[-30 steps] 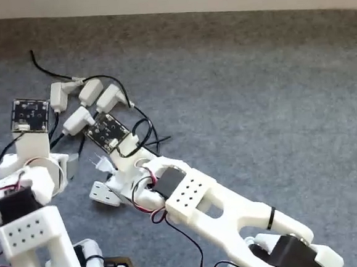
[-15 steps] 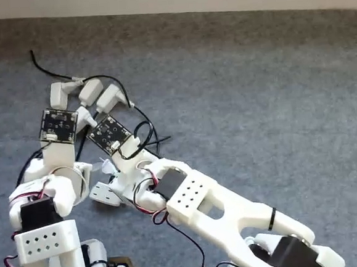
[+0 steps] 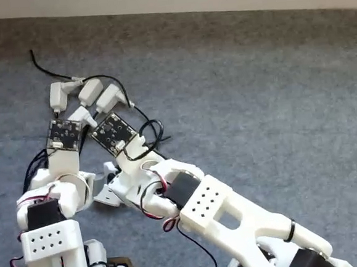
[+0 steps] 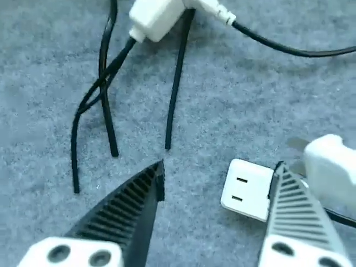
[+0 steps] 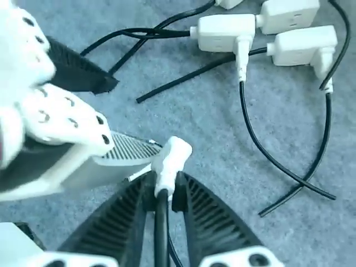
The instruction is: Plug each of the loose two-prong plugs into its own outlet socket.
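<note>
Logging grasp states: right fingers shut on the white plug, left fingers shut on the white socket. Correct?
No: the left wrist view shows the left gripper with fingers open, the white socket lying between them. The right gripper is shut on the white plug.

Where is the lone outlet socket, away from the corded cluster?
In the left wrist view the outlet socket lies on the carpet between the fingers of the open left tool, close to one, with a white plug just beyond that finger.

High view looks down over the worktop [image 3: 275, 101] from behind the arms [image 3: 209, 205]; both wrist views face it closely, sharing one white plug [image 5: 169, 157].
</note>
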`<state>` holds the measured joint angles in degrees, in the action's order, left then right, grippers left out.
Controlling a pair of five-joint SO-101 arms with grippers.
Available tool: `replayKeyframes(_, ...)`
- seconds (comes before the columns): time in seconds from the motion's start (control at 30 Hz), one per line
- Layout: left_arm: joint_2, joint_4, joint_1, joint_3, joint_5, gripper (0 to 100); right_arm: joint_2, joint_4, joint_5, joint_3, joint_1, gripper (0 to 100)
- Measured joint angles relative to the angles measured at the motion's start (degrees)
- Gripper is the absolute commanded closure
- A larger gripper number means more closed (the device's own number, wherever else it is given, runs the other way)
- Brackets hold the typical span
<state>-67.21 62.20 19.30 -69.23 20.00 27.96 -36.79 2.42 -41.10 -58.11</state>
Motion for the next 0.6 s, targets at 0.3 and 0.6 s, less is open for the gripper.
replayKeyframes(0.3, 0.00, 0.00, 11.25, 8.26, 0.00, 69, 0.26, -4.04, 0.00, -0.09, -0.09, 99.1)
replayKeyframes(0.6, 2.11, 0.00, 23.82, 16.53, -1.05, 69, 0.18, -13.27, -2.46, 1.23, -0.09, 99.1)
